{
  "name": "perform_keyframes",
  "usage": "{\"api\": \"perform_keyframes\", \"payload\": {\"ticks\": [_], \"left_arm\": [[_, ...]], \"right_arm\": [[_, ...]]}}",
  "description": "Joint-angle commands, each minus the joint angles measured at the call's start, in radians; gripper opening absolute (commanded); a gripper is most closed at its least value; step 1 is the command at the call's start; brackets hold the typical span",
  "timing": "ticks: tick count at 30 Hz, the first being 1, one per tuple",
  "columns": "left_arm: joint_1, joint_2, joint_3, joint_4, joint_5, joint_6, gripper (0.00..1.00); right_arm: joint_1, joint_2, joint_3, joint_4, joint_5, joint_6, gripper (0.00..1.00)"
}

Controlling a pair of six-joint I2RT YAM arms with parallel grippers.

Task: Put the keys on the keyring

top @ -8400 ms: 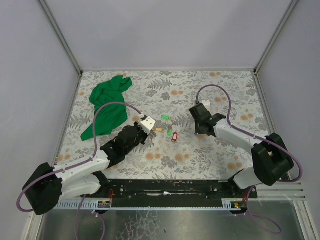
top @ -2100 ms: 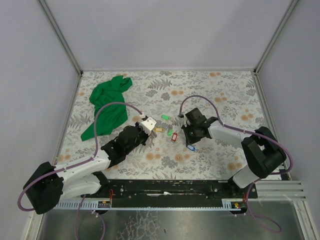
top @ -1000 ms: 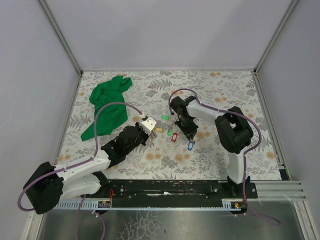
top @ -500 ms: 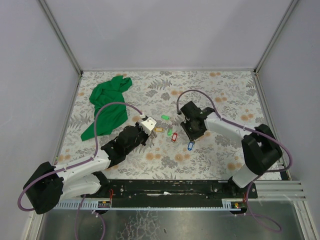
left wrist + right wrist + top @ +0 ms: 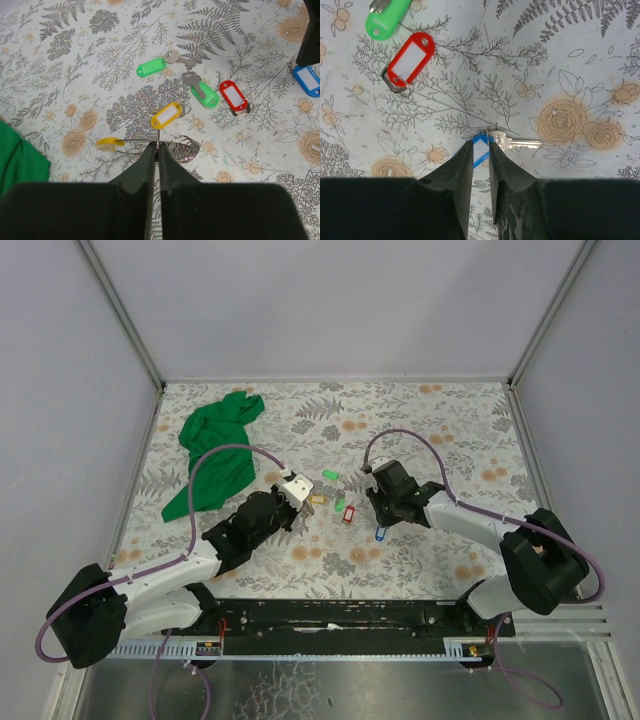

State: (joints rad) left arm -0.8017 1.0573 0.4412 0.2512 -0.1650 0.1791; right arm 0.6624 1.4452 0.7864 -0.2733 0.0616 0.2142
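Observation:
My left gripper (image 5: 156, 146) is shut on the thin wire keyring (image 5: 175, 142), seen edge-on. One yellow tag hangs on it, and a coil of small rings (image 5: 184, 148) lies beside it. Loose on the table are a yellow-tagged key, two green-tagged keys (image 5: 151, 66), a red-tagged key (image 5: 234, 95) and a blue-tagged key (image 5: 481, 147). My right gripper (image 5: 480, 142) is low over the blue tag. Its jaws are closing across the tag's ring end, and the silver key (image 5: 517, 144) sticks out to the right. In the top view the right gripper (image 5: 383, 522) is at the blue tag (image 5: 381, 534).
A crumpled green cloth (image 5: 213, 455) lies at the far left of the floral table (image 5: 450, 430). The red tag (image 5: 411, 57) and a green tag (image 5: 387, 17) lie just left of my right gripper. Metal frame posts stand at the back corners.
My right gripper has moved down over the blue tag, which stays where it lay. My left gripper and the keyring have not moved.

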Motion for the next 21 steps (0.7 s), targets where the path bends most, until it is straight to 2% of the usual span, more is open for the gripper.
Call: {"api": "perform_keyframes", "payload": {"ticks": [1, 7, 15, 18, 21], "left_arm": [[0.005, -0.004, 0.027, 0.046, 0.004, -0.010, 0.00], [0.005, 0.000, 0.027, 0.047, 0.005, -0.009, 0.00], [0.004, -0.004, 0.027, 0.046, 0.004, -0.009, 0.00], [0.005, -0.006, 0.027, 0.046, 0.003, -0.009, 0.00], [0.005, -0.008, 0.027, 0.045, 0.004, -0.009, 0.00]], "right_arm": [[0.011, 0.026, -0.013, 0.075, 0.052, 0.033, 0.24], [0.010, 0.045, -0.017, 0.090, 0.056, 0.045, 0.22], [0.010, 0.073, 0.001, 0.062, 0.067, 0.055, 0.08], [0.011, 0.082, 0.026, 0.018, 0.076, 0.051, 0.01], [0.009, 0.085, 0.078, -0.061, 0.066, 0.047, 0.00]]}}
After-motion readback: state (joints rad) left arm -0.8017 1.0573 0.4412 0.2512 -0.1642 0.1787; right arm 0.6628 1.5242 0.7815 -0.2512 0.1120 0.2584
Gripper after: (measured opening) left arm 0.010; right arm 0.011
